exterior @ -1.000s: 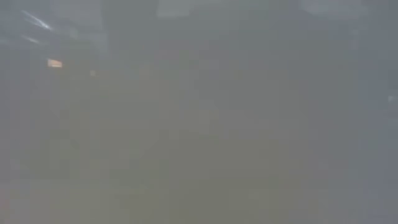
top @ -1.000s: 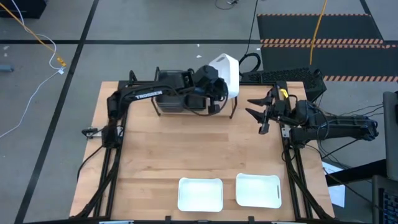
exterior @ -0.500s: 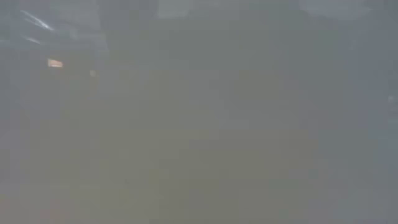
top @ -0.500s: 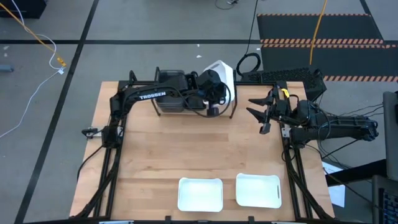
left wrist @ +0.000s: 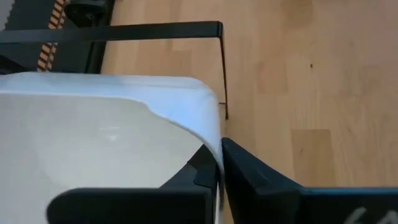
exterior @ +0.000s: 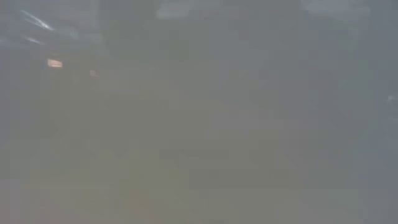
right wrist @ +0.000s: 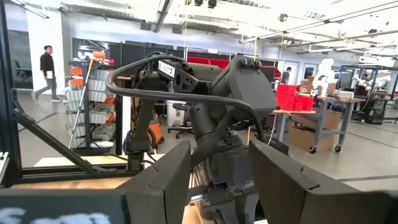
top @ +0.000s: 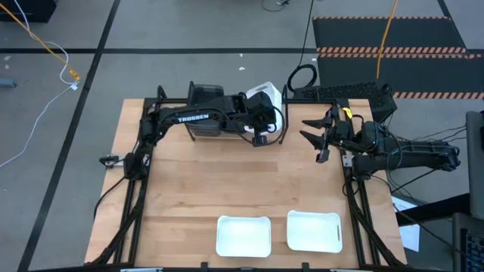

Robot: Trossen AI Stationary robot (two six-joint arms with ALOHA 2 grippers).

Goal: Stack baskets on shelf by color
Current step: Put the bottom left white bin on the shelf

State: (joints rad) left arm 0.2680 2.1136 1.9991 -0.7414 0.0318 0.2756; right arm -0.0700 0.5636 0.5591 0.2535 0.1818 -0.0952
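My left gripper (top: pixel 261 113) reaches over the right end of the black-rod shelf (top: pixel 283 125) at the table's far edge. It is shut on a white basket (top: pixel 269 94). In the left wrist view the white basket (left wrist: pixel 93 143) fills the left half, with a shelf rod (left wrist: pixel 155 30) beyond it. Two more white baskets (top: pixel 243 236) (top: pixel 314 230) rest flat on the table near its front edge. My right gripper (top: pixel 318 136) waits open at the table's right side, raised above it. The low view shows only haze. My left gripper pinches the white basket's side wall near a rounded corner (left wrist: pixel 214 146). One finger (left wrist: pixel 196 174) is inside the basket and the other finger (left wrist: pixel 255 174) outside. The fingers slant down from the table's left. The basket is tilted over the shelf; whether it touches the shelf I cannot tell.
A dark boxy shape (top: pixel 206 96) sits on the shelf's left part, half under my left arm. Bare wooden table (top: pixel 227 181) lies between the shelf and the two near baskets. Black frame rails (top: pixel 132 204) run along both table sides.
My left gripper has gone down toward the shelf and tipped further downward, carrying the white basket. The basket has sunk with it and shifted slightly toward the table's left.
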